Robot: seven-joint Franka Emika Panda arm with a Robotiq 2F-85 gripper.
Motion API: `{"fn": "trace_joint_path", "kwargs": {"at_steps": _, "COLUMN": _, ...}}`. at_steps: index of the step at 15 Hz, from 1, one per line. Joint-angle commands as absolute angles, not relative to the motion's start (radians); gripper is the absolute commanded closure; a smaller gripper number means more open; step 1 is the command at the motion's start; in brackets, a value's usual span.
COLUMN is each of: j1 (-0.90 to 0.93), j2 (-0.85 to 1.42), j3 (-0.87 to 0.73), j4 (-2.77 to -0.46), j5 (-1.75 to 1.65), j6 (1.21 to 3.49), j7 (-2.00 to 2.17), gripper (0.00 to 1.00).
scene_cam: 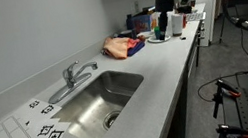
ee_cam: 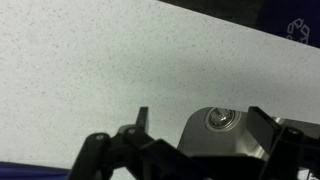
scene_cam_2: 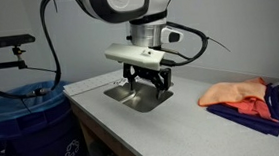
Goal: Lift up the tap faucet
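Observation:
The chrome tap faucet [scene_cam: 71, 77] stands behind the steel sink basin [scene_cam: 99, 101], with its lever on top and its spout over the basin. My gripper [scene_cam_2: 150, 85] is open and empty. It hangs in the air above the white counter, far from the faucet, and shows at the far end of the counter in an exterior view [scene_cam: 163, 8]. In the wrist view the open fingers [ee_cam: 200, 115] frame a corner of the basin [ee_cam: 215, 150] and its drain. The faucet does not show in the wrist view, and in one exterior view my gripper hides it.
An orange cloth [scene_cam: 118, 47] [scene_cam_2: 236, 93] on a blue mat lies on the counter beside the sink; it also shows in the exterior view nearer my arm. Bottles and clutter [scene_cam: 162, 22] stand at the far end. A blue bucket [scene_cam_2: 28, 122] sits beside the counter's edge.

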State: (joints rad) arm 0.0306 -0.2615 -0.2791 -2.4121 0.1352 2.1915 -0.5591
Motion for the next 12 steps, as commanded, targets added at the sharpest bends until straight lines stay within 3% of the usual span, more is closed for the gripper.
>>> {"fn": "trace_joint_path", "kwargs": {"at_steps": 1, "j1": 0.001, "j2": -0.259, "j3": -0.25, "j4": -2.411, "j5": 0.144, "j6": 2.188, "j7": -0.565, "gripper": 0.0}}
{"fn": "trace_joint_path", "kwargs": {"at_steps": 12, "j1": 0.027, "j2": -0.127, "j3": -0.151, "j4": -2.28, "j5": 0.154, "j6": 2.247, "j7": -0.531, "gripper": 0.0}}
